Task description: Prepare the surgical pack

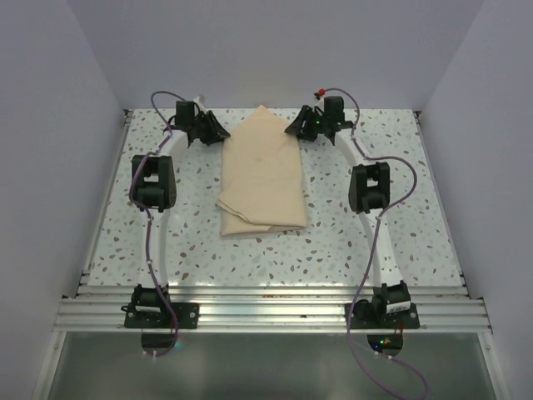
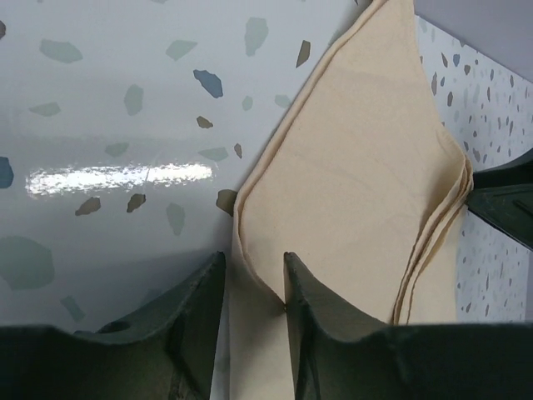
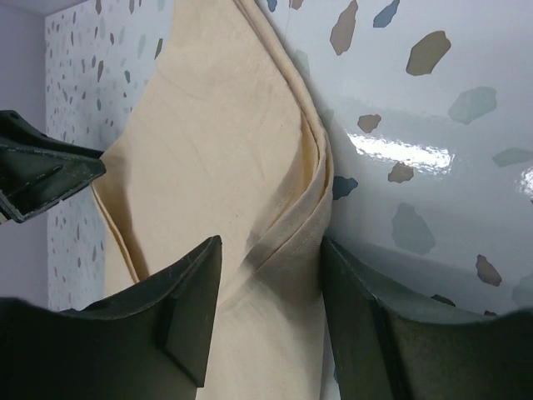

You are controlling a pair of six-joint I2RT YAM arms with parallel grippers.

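Nearest the lens, the left tool (image 2: 254,260) stands partly open astride the upper-left edge of the single surgical pack (image 1: 262,179). The right tool (image 3: 271,243) stands wider open astride the pack's upper-right folded edge. The pack lies folded at frame centre on the bench (image 1: 183,242), with bare speckled surface on every side.

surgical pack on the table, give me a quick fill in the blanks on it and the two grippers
1. The surgical pack is ___ in colour.
2. Its edge lies ___ the fingers of the left gripper.
3. The right gripper has its jaws ___ around the pack.

Missing words: tan; between; open
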